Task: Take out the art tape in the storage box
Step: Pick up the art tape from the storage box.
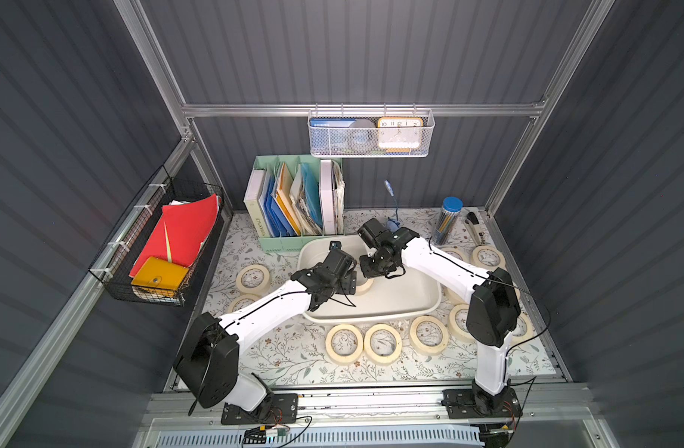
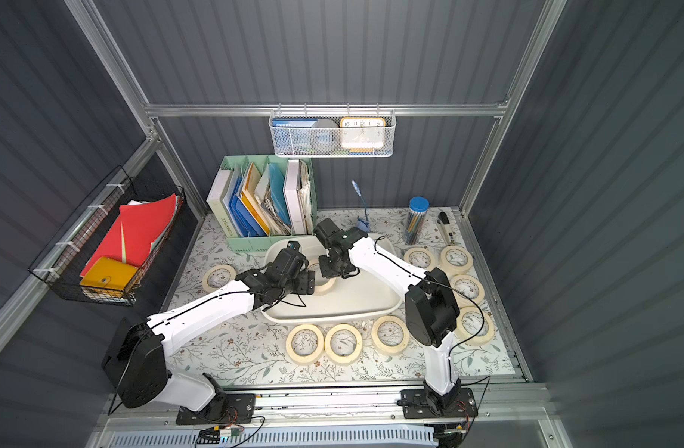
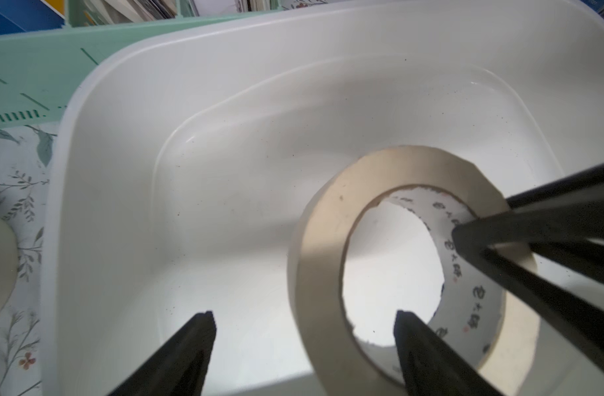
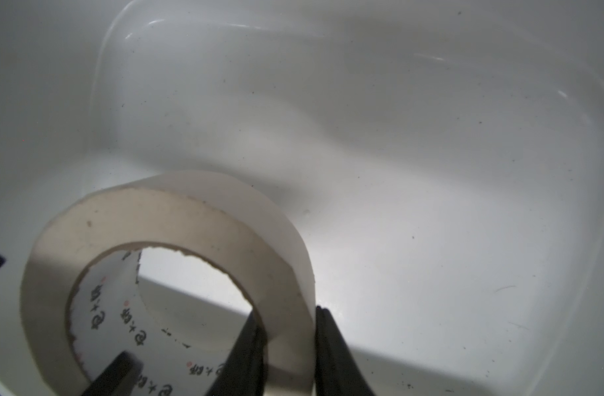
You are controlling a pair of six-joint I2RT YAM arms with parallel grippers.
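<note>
Above the floor of the storage box (image 1: 371, 319), near the middle, just one roll of art tape (image 1: 365, 287), held up at a tilt and touching no wall.

Clamped on that roll's ring with the right pincer (image 4: 288, 327): one finger down inside the printed core, its partner against the outer face, jaws drawn together on the band between. A sensible hold for a flat ring, with no edge to slip under and a full width awkward to span from outside.

Held wide apart, the left pincer (image 3: 304, 317), set low over the same roll from the near left, one finger (image 3: 420, 346) dipping into the core and the other over bare box floor. Gripping nothing. Perhaps there to steady the roll, perhaps only standing by; impossible to say which.

Out on the flowered worktop (image 1: 293, 360), the other rolls: three in a row (image 1: 383, 360) just near of the box, more off to the right (image 1: 487, 267), two to the left (image 1: 253, 289). Judging from that, close to done, with only this one lift to go. Needs a rise high enough to clear the flared rim, then a bare patch for setting down. Risks: the ring swinging on so thin a pinch, or snagging on the left finger inside the core.
</note>
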